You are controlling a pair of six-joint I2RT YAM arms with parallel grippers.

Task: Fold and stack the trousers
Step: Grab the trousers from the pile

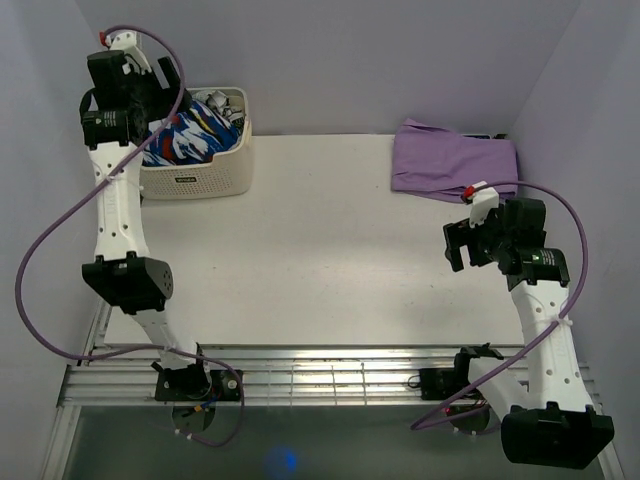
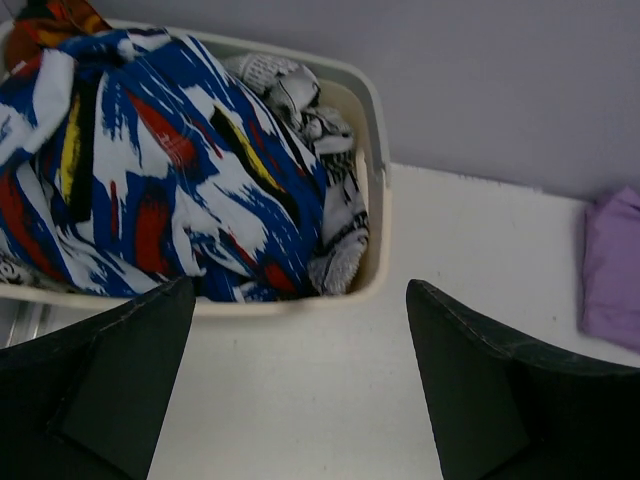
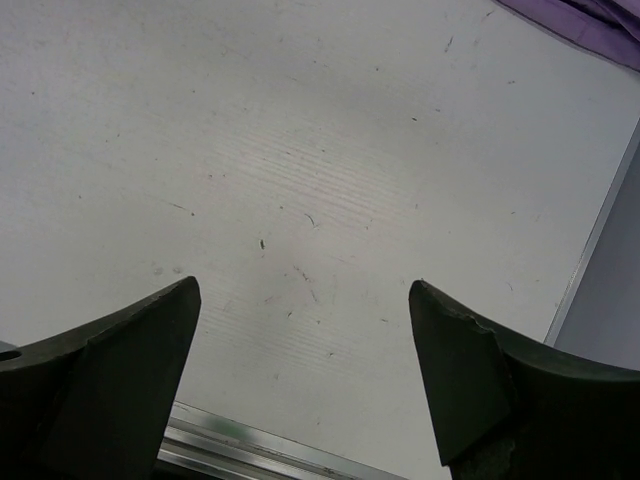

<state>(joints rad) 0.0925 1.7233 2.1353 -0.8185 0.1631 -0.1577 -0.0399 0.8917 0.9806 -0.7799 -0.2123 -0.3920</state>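
Observation:
The blue streaked trousers (image 1: pixel 195 135) lie bunched in a cream basket (image 1: pixel 200 175) at the table's far left. In the left wrist view the trousers (image 2: pixel 170 170) fill most of the basket (image 2: pixel 375 180). My left gripper (image 2: pixel 300 300) is open and empty, held just on the near side of the basket's rim; in the top view it (image 1: pixel 130 85) hangs over the basket's left end. My right gripper (image 3: pixel 300 300) is open and empty above bare table at the right; it also shows in the top view (image 1: pixel 480 240).
A folded lilac garment (image 1: pixel 455 160) lies at the far right; its edge shows in both wrist views (image 2: pixel 610 265) (image 3: pixel 580 20). Black-and-white printed cloth (image 2: pixel 320 130) and orange-red cloth (image 2: pixel 55 20) share the basket. A metal rail (image 1: pixel 330 375) runs along the table's near edge.

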